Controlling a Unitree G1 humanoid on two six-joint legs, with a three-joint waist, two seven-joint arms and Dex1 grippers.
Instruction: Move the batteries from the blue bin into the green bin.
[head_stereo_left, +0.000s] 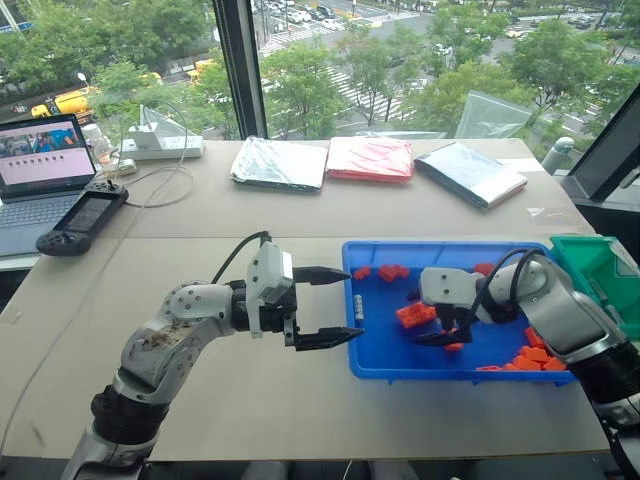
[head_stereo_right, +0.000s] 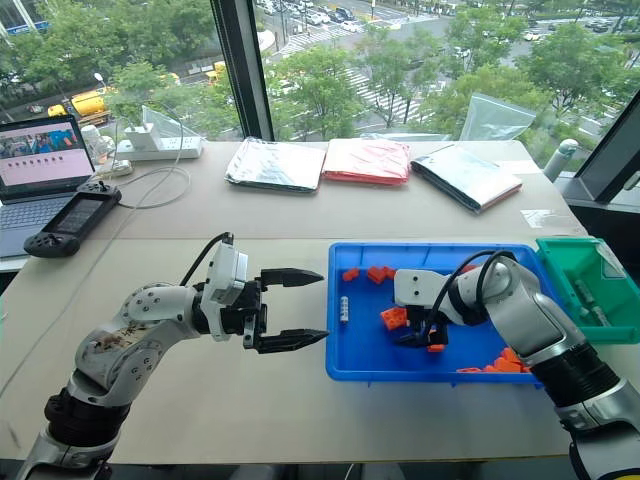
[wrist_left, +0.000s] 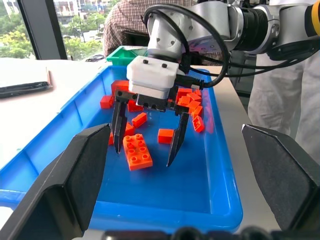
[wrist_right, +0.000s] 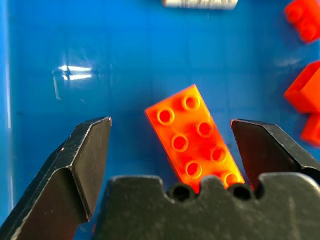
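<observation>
The batteries showed as one silvery cylinder (head_stereo_right: 344, 309) on the floor of the blue bin (head_stereo_right: 352, 368), just beyond the left gripper (head_stereo_right: 300, 306), whose fingers stood wide apart, holding nothing, beside the bin's rim. The right gripper (wrist_left: 146, 145) hung over an orange brick (wrist_left: 136, 152) (studs up), fingers spread to either side of it, gripping nothing, with the green bin (head_stereo_right: 560, 268) off behind its arm.

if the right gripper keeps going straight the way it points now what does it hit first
Most likely the orange two-by-four brick lying studs-up on the floor of the blue bin. The right gripper is open and straddles it from above, not the battery further off.
</observation>
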